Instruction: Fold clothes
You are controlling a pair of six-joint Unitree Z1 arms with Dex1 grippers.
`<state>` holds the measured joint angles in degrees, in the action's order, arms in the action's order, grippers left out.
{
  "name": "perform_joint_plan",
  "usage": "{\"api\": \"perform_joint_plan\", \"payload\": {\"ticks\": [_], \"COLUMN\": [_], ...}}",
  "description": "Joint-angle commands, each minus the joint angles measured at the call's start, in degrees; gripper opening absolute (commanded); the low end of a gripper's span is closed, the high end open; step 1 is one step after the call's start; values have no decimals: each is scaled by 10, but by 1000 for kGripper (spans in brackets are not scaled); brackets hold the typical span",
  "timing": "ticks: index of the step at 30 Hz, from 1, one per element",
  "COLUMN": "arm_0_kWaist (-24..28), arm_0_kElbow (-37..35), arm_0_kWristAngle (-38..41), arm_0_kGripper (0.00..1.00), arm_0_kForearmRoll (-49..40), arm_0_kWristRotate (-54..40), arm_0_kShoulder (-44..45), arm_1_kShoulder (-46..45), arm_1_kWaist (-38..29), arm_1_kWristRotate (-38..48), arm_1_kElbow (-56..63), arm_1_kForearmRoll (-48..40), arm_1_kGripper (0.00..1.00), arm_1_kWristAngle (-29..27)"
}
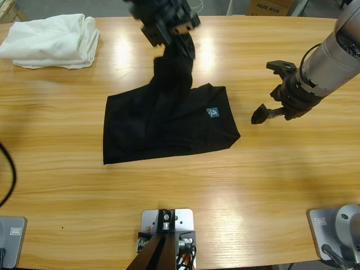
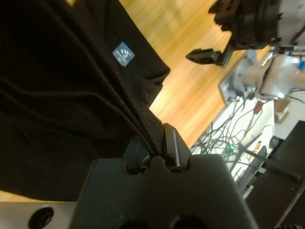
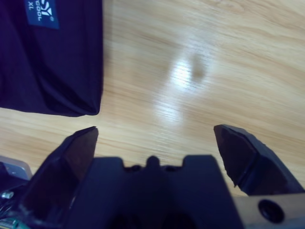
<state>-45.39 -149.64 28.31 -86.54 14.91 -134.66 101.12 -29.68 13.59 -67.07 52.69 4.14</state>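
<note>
The clothes are one black shirt (image 1: 169, 126) lying partly folded on the middle of the wooden table (image 1: 281, 180), its blue-grey label (image 1: 212, 113) facing up. A strip of it rises from the pile to my left gripper (image 1: 181, 46) above the far side, which is shut on the bunched cloth. The left wrist view shows that pinch (image 2: 152, 143), with the shirt (image 2: 62, 86) and label (image 2: 124, 53) hanging below. My right gripper (image 1: 269, 91) hovers to the right of the shirt, open and holding nothing. In its wrist view (image 3: 157, 136) the shirt's corner (image 3: 52, 57) lies ahead to the left.
A folded white cloth (image 1: 53, 40) sits at the table's far left corner. Bare wood surrounds the shirt in front and to the right. Past the table's edge there are cables and equipment (image 2: 238, 138), and a cardboard box (image 1: 269, 7) stands behind the table.
</note>
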Motion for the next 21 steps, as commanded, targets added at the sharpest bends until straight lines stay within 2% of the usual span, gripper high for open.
{"api": "perform_joint_plan", "payload": {"ticks": [1, 15, 21], "arm_0_kWaist": [-18, -33, -35], "arm_0_kElbow": [-129, -251, -327], "arm_0_kWristAngle": [28, 27, 28], "arm_0_kGripper": [0, 0, 0], "arm_0_kForearmRoll": [-84, -81, -68], "arm_0_kWristRotate": [15, 32, 44], "arm_0_kShoulder": [-93, -152, -176], "arm_1_kShoulder": [32, 34, 36], "arm_1_kWaist": [14, 17, 17], "arm_1_kWristRotate": [-9, -12, -12], "arm_1_kElbow": [12, 14, 15], "arm_1_kForearmRoll": [-8, -12, -13], "arm_1_kGripper": [1000, 1000, 1000], "arm_1_kWristAngle": [9, 10, 10]}}
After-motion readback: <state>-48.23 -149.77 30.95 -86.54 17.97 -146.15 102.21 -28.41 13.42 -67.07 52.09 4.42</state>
